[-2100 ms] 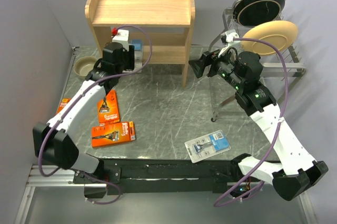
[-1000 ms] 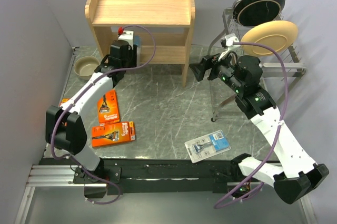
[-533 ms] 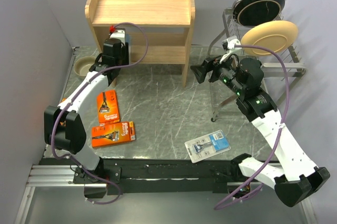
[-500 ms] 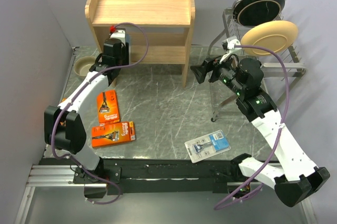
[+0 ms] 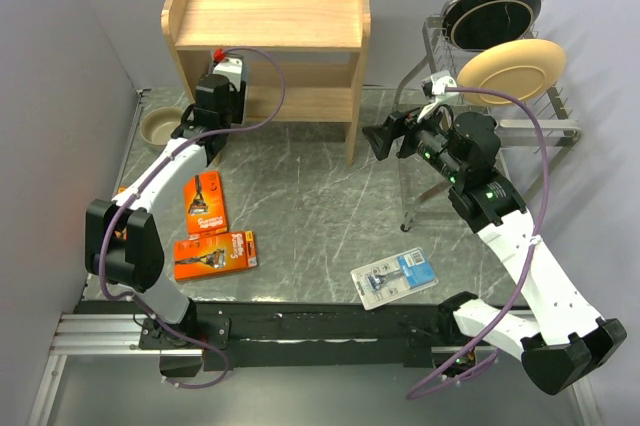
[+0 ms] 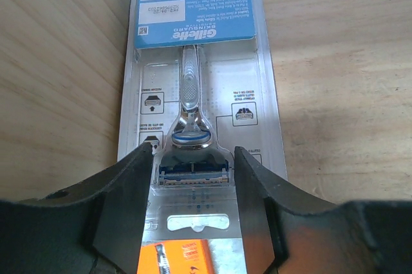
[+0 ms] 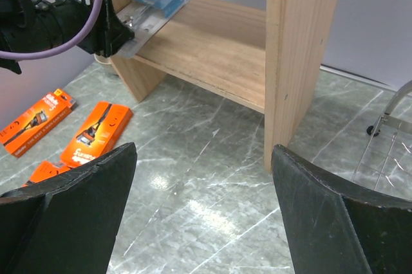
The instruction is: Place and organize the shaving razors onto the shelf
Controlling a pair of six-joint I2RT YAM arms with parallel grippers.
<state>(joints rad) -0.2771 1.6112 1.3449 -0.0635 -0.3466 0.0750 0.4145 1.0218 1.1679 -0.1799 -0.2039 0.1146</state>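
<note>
Left fingers point(image 6: 125, 203) grip a clear blister razor pack point(image 6: 199, 87) ahead of them over the shelf's lower board point(image 6: 335, 62); placing looks nearly done, calling for lowering and release. Right fingers point(image 7: 71, 216) stand wide apart, empty.

Left fingers point(image 6: 125, 197) clamped, right fingers point(image 7: 77, 203) wide apart

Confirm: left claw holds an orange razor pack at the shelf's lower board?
Not orange: the left claw holds a clear blister pack with a blue card, as the left wrist view shows. It is at the shelf's lower board.
</note>
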